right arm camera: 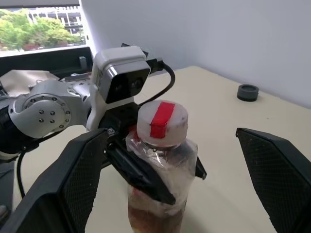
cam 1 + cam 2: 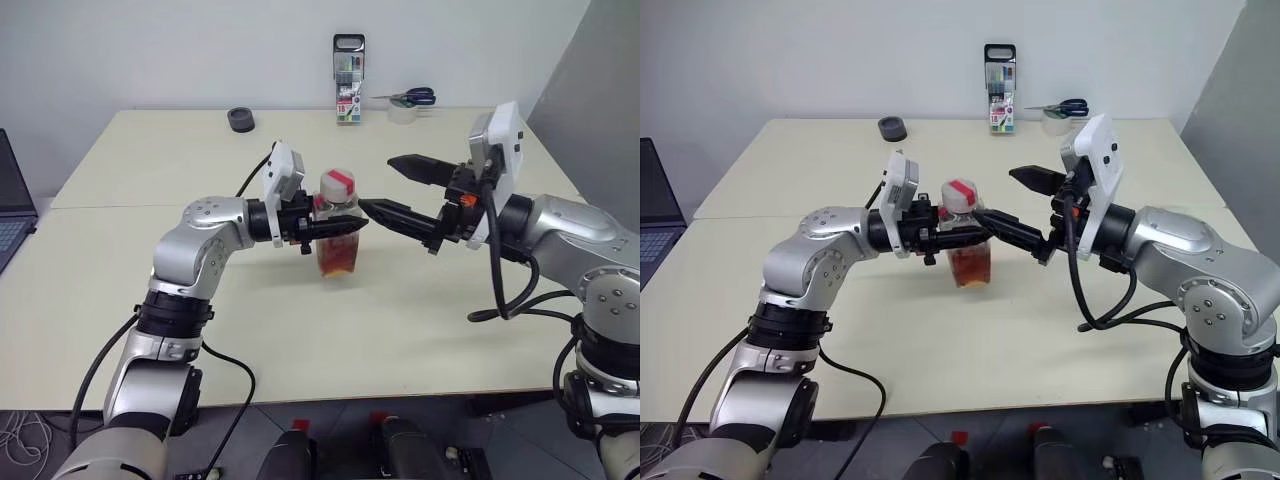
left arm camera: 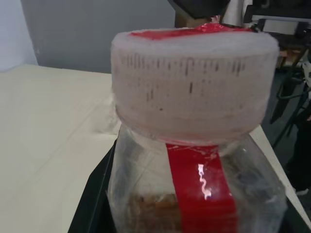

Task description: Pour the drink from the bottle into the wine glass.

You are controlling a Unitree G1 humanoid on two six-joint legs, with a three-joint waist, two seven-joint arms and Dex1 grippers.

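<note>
At the far left we see the corner of a dark laptop (image 2: 12, 195) at the edge of a neighbouring surface. The pale cream counter (image 2: 120, 300) spans the scene, with a faint seam running across it, and a plain light wall stands behind it. Toward the back of the counter we note a small dark round object (image 2: 240, 120), then an upright marker pack (image 2: 349, 80) with a black top, and to its right a roll of tape (image 2: 403, 113) with blue-handled scissors (image 2: 415, 97) resting on it.

Near the counter's middle, the left end effector (image 2: 340, 229) is clenched on the bottle (image 2: 338, 225), its black fingers clamping the upper body below the neck. The bottle is upright above the counter, its white cap carrying a red strip that continues down the clear body. The drink (image 2: 338, 258), reddish-brown, fills the lower part of the bottle.

Just to the right, the right end effector (image 2: 385, 190) is released, its two black fingers (image 1: 279, 174) spread wide, pointing toward the bottle's top and apart from it. A grey wall panel closes the scene at far right.
</note>
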